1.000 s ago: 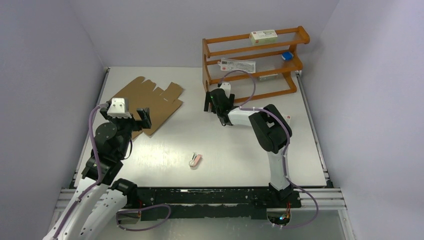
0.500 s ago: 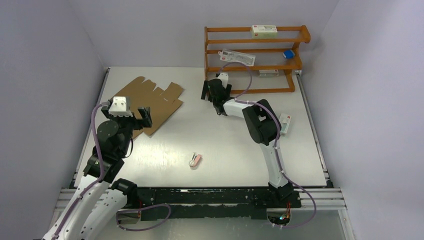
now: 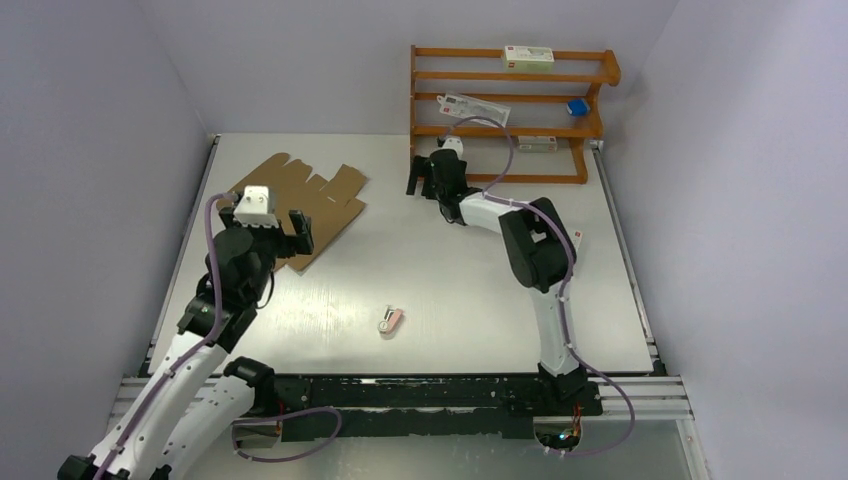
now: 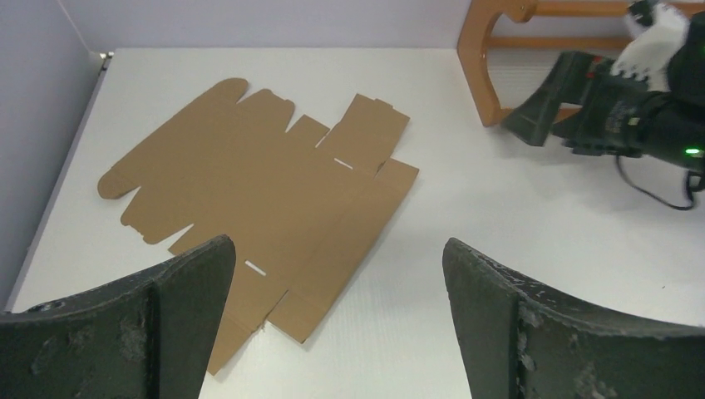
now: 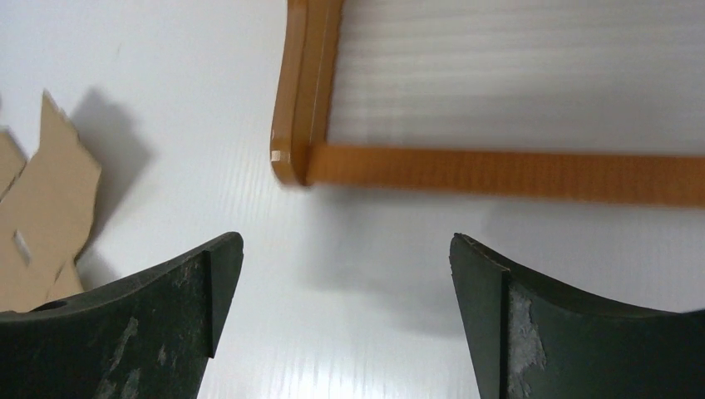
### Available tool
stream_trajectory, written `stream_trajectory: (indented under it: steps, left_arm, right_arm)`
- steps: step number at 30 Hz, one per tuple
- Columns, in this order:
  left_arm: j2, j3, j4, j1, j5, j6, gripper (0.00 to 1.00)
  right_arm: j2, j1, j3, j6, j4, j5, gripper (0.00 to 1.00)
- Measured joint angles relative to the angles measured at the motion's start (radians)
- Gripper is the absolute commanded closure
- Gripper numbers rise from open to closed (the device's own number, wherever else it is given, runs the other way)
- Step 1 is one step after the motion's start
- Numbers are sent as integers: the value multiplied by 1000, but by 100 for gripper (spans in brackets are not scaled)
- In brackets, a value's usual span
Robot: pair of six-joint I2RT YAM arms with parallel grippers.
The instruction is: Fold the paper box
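While the paper box [image 4: 258,191] lies flat, left gripper [image 4: 337,248] hovers over its near edge, jaws wide apart, empty; right gripper [image 5: 345,241] likewise, near the rack [image 5: 301,100] foot.

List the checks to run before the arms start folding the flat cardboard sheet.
1. Left gripper open and empty: ok.
2. Right gripper open and empty: ok.
3. Paper box lying flat and unfolded, nothing on it: ok.
4. Left gripper at the box's near edge: ok; touching it: no.
5. Right gripper at the box: not ok, it is by the foot of the wooden rack.
6. Small pink item apart from the box: ok.
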Motion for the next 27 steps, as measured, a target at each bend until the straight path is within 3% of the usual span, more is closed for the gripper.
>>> stream_trajectory:
  steps: [5, 12, 19, 27]
  left_arm:
    - [99, 39, -41, 1, 5, -31, 0]
    - [378, 142, -86, 30, 27, -76, 0]
    - [645, 230, -126, 235, 165, -123, 0]
    - [829, 248, -132, 403, 348, -164, 0]
  right_arm:
    - [-212, 0, -249, -22, 23, -78, 0]
    - [-542, 0, -571, -34, 64, -157, 0]
    - [-781, 5, -819, -11, 95, -233, 0]
    - [-874, 11, -976, 39, 138, -341, 0]
